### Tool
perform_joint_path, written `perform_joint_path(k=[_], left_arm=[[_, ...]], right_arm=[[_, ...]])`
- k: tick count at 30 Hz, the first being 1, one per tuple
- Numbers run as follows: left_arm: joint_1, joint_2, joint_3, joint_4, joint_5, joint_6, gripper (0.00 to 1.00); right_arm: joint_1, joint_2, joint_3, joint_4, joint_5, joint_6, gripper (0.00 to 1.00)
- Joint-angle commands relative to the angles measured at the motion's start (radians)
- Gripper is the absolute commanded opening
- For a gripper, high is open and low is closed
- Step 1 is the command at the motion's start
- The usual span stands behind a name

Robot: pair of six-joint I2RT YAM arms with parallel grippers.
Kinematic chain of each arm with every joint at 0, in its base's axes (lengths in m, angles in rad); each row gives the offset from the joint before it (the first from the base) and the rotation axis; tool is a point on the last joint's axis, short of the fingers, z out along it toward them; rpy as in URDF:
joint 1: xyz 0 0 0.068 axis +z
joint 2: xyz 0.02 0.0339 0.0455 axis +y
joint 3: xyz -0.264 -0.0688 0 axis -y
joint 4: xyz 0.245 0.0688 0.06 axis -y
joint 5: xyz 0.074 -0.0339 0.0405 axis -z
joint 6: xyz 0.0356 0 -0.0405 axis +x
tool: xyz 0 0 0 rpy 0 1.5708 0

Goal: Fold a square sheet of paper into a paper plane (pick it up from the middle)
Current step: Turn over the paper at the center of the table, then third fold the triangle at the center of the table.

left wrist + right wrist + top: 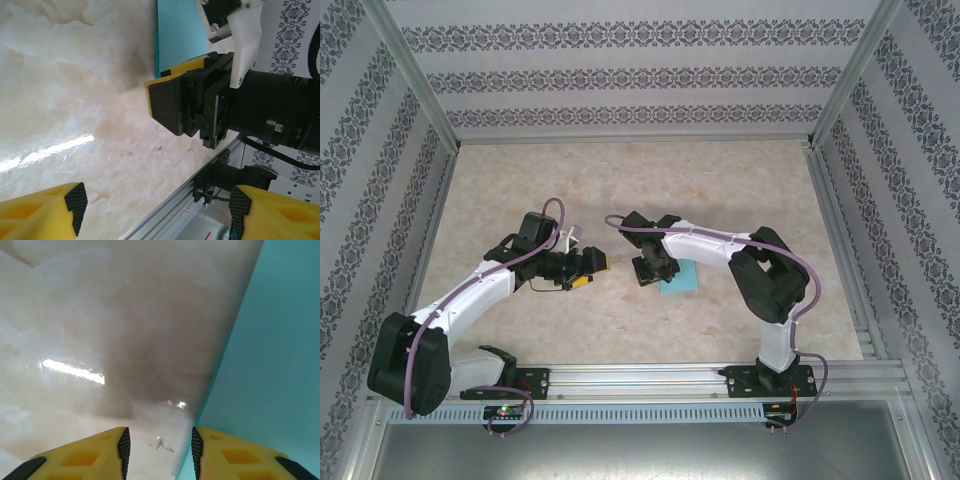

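Observation:
The light turquoise sheet of paper (682, 279) lies flat on the marbled table just right of centre. My right gripper (654, 271) points down at the sheet's left edge. In the right wrist view it (158, 450) is open, with bare table between the yellow fingers and the right finger over the paper (270, 365). Nothing is held. My left gripper (592, 272) hovers to the left of the sheet, facing the right gripper. Seen from its own wrist, the left gripper (157, 207) is wide open and empty, and the paper (180, 35) shows beyond the right arm's wrist (270, 115).
An aluminium rail (650, 378) carrying both arm bases runs along the near table edge and also shows in the left wrist view (175, 205). Patterned walls (620, 75) close in the table on three sides. Bare tabletop (620, 180) stretches behind the grippers.

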Motion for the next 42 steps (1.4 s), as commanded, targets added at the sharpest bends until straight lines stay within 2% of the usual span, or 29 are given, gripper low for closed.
perform_joint_path(k=[1,9,15,21,32,42], left_arm=[[0.003,0.046,0.042,0.000,0.019,0.022,0.77],[-0.091,0.250,0.251,-0.004,-0.026,0.073,0.72],[-0.150,0.453,0.418,0.005,-0.033,0.101,0.56],[-0.227,0.649,0.632,-0.070,-0.046,0.165,0.42],[-0.282,0.889,0.802,-0.133,-0.077,0.231,0.33],[-0.286,0.984,0.843,-0.167,-0.079,0.269,0.32]], right_arm=[[-0.041,-0.140,-0.068,0.120,-0.091,0.027,0.42],[-0.184,-0.360,-0.281,0.204,-0.179,0.019,0.46],[-0.300,-0.475,-0.430,0.263,-0.237,0.010,0.51],[-0.380,-0.523,-0.531,0.332,-0.308,0.022,0.52],[-0.483,-0.567,-0.645,0.423,-0.416,0.051,0.51],[-0.506,-0.541,-0.689,0.504,-0.493,0.083,0.51]])
